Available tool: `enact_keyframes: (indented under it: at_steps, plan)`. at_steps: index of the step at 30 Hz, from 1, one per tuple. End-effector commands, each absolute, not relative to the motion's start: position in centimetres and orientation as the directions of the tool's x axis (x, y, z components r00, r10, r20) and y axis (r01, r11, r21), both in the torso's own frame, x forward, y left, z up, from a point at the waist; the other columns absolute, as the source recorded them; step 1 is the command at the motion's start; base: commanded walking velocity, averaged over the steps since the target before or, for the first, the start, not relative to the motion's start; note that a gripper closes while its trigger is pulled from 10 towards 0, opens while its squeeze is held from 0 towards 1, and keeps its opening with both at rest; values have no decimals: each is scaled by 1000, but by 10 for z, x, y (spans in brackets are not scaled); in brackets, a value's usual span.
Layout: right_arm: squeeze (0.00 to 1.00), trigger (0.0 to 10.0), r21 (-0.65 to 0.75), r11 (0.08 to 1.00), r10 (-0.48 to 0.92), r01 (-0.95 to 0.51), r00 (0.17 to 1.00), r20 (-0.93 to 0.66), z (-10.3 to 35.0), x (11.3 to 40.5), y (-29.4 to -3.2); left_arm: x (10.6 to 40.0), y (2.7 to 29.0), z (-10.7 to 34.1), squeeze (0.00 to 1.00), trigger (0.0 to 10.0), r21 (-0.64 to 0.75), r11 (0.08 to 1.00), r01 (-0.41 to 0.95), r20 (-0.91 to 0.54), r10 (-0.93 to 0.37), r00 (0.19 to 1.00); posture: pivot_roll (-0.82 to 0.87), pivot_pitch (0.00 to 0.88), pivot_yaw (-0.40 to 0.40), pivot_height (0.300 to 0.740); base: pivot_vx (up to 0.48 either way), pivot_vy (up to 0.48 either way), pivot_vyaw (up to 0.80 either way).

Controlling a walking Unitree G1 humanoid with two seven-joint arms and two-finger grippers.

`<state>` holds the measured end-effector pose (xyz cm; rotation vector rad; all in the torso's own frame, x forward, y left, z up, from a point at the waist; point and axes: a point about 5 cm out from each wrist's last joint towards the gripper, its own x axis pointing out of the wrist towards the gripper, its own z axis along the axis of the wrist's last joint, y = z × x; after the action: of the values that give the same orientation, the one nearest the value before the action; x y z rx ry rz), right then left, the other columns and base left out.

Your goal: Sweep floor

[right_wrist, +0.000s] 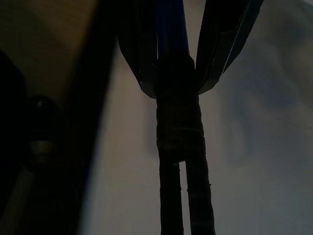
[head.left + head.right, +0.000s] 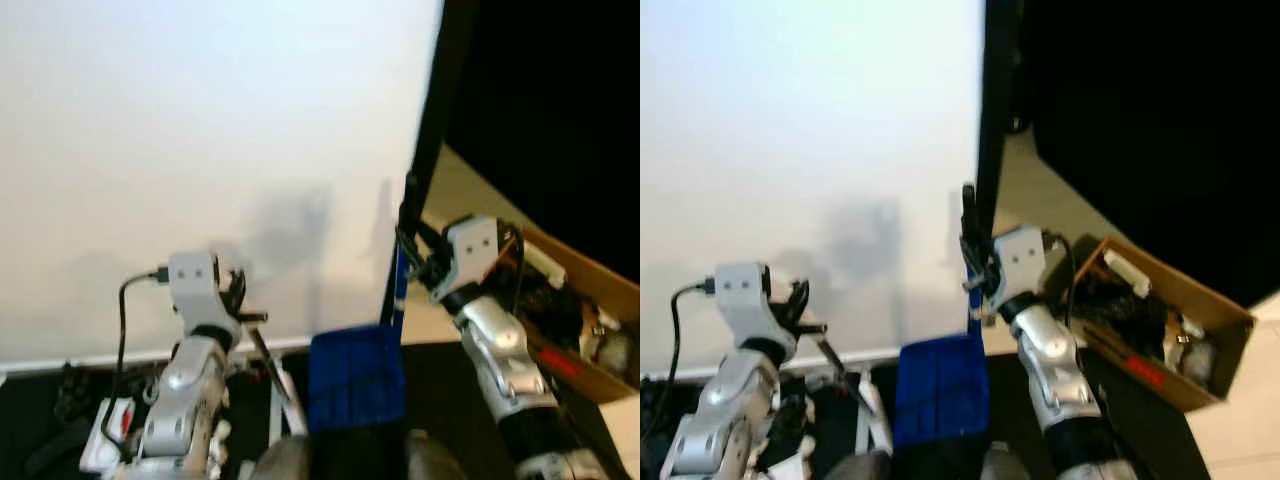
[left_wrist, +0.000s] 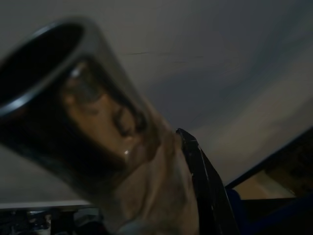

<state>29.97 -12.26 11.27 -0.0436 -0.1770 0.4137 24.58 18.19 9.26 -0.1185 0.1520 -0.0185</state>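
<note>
Right gripper [image 1: 176,63] clamped on upright dustpan handle [image 1: 178,147], left gripper [image 2: 240,310] pinching broom handle [image 2: 268,362], blue dustpan [image 2: 355,380] between arms

We face a broad white wall [image 2: 200,130] from nine to twelve o'clock, blocking reach ahead. At six o'clock a blue ribbed plastic dustpan [image 2: 355,380] stands between our arms. An open brown cardboard box [image 2: 1215,330] full of clutter crowds four o'clock. A black upright panel [image 2: 995,130] bars one o'clock.

Matt white wall [image 2: 200,130]; cardboard box [image 2: 1200,330]
</note>
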Motion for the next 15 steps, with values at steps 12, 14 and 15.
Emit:
enact_keyframes:
  at_steps: [12,14,15]
  plan:
    - [0,10000,-118,904,424,-410,894,143,108,301,-126,245,185,95,0,10000,-91,996,12,-131,-24,991,105,68,32,740,0,193,0]
    - [0,10000,-122,904,424,-410,895,137,107,301,-128,244,186,95,0,10000,-88,996,12,-132,-23,991,107,70,35,740,0,0,0]
    - [0,10000,-136,901,428,-412,895,125,105,301,-129,244,186,95,0,10000,-85,996,11,-132,-23,991,107,70,35,740,0,0,0]
